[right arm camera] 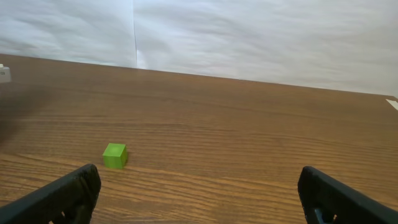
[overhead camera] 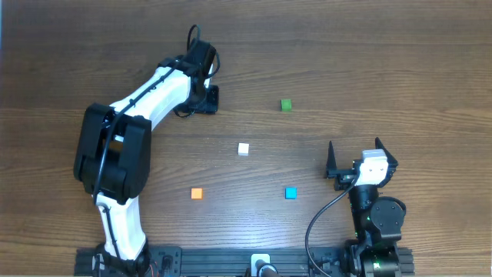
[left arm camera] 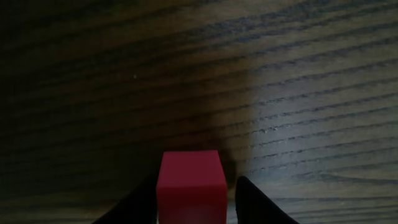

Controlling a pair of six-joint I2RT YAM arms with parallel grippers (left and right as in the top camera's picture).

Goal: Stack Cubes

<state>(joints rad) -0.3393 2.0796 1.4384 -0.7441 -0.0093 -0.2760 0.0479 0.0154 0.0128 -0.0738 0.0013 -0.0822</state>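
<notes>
Surface [overhead camera: 384, 61]: brown wood grain.
Room: white backdrop [right arm camera: 261, 37] behind.
Left hand [left arm camera: 194, 190]: ajar around red cube [left arm camera: 189, 177].
Right hand [right arm camera: 199, 177]: wide open, empty.

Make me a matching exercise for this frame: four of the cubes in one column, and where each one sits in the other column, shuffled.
Things:
1. red cube
2. green cube
3. orange cube
4. blue cube

Places:
A. nearest the base of the right arm
B. between the fingers of the left end effector
C. out ahead of the right end effector, seen in its wrist view
D. nearest the base of the left arm

Pairs: 1-B, 2-C, 3-D, 4-A
</notes>
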